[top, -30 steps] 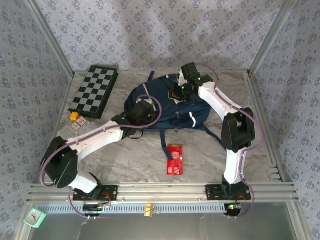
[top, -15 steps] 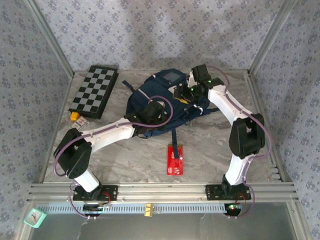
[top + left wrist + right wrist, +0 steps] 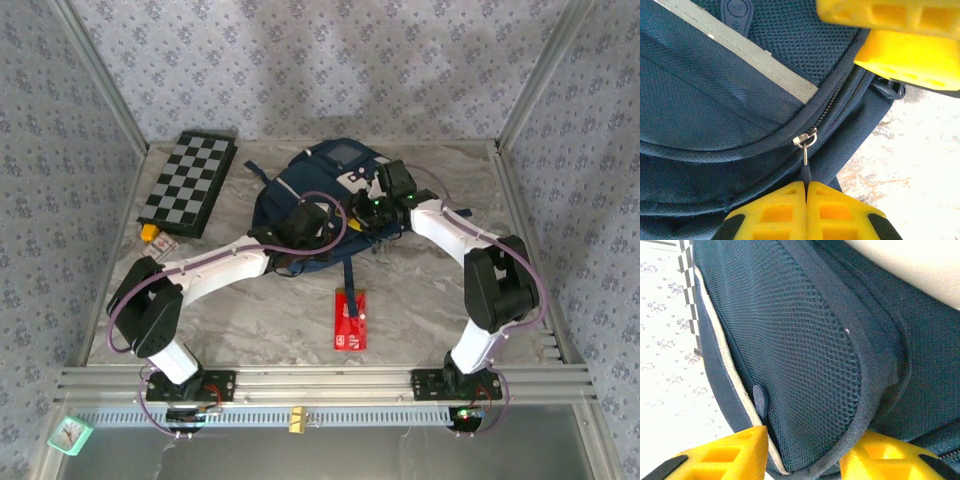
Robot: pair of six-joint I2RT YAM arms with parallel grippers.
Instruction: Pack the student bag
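Observation:
The student bag (image 3: 322, 185), navy with pale trim, lies bunched at the back middle of the table. At the middle of its near edge my left gripper (image 3: 340, 230) is shut on the dark zipper pull (image 3: 805, 167). The metal slider (image 3: 806, 137) sits just above the closed yellow fingertips of that left gripper (image 3: 806, 186). My right gripper (image 3: 368, 212) meets the bag right beside it. Its yellow fingers (image 3: 735, 452) are closing on the mesh side pocket (image 3: 805, 365), which lies between them. These right fingers (image 3: 900, 55) also appear in the left wrist view.
A black-and-white chessboard (image 3: 190, 183) lies at the back left, with small packets (image 3: 157, 242) in front of it. A red packet (image 3: 350, 320) lies in the middle front, a dark bag strap (image 3: 349, 278) trailing onto it. A teal clock (image 3: 70, 433) sits below the rail.
The bag has been turned counter-clockwise. My right gripper left the bag's top, came down to its near right side and is closing on the mesh pocket. The left arm moved a little to the right.

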